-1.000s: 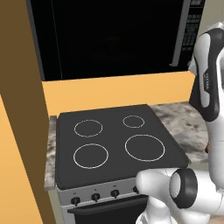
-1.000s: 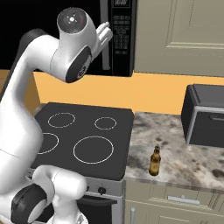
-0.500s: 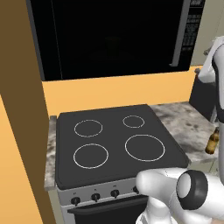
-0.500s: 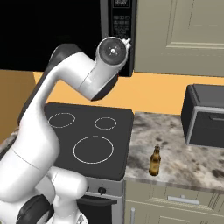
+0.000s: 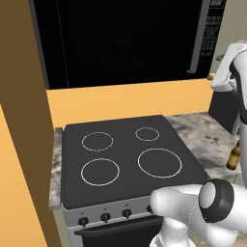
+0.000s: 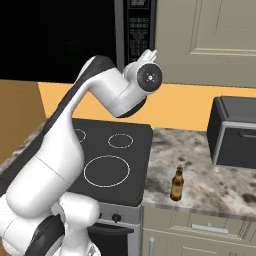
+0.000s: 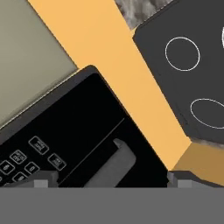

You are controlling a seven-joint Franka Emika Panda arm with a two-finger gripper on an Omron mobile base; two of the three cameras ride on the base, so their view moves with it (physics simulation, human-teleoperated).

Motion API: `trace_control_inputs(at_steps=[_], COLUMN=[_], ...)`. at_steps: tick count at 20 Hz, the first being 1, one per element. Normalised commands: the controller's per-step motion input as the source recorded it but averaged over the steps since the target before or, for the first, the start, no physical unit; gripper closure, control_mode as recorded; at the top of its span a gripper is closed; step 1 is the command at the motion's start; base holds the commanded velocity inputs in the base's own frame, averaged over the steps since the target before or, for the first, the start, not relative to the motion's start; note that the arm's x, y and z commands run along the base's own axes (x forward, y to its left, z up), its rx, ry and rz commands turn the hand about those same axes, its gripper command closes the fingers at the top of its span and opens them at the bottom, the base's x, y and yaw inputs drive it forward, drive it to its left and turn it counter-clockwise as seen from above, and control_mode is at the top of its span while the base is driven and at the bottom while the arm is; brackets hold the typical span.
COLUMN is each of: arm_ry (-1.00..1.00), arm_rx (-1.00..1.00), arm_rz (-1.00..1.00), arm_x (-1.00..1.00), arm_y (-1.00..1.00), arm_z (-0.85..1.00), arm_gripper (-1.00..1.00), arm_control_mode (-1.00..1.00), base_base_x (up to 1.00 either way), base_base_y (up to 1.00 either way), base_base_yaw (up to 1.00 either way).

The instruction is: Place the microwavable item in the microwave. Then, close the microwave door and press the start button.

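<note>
Kitchen counter bears bottle [image 6: 176,184] — hand view: microwave [image 7: 74,140] keypad.

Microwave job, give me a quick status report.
Gripper open, holding nothing, facing the microwave door handle. Door closed. Brown bottle standing on the counter by the stove. Nothing in the way.

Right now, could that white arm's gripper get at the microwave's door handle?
Probably yes. In the hand view the open gripper points at the microwave door, with the handle between its fingertips and nothing in between. How close it really is, I can't tell.
</note>
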Motion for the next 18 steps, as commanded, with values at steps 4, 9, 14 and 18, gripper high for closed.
trace_control_inputs(at_steps=[4, 9, 14, 18], arm_ry=[0.0, 0.0, 0.0, 0.0], arm_rx=[0.03, 0.02, 0.01, 0.0], arm_rz=[0.1, 0.06, 0.07, 0.06], arm_x=[0.48, 0.32, 0.34, 0.43], arm_y=[-0.13, -0.26, -0.19, -0.03], arm_z=[-0.02, 0.0, 0.0, -0.02], arm_gripper=[-1.0, -1.0, -1.0, -1.0], arm_control_mode=[-1.0, -1.0, -1.0, -1.0], base_base_x=[0.0, 0.0, 0.0, 0.0], base_base_y=[0.0, 0.0, 0.0, 0.0], base_base_yaw=[0.0, 0.0, 0.0, 0.0])
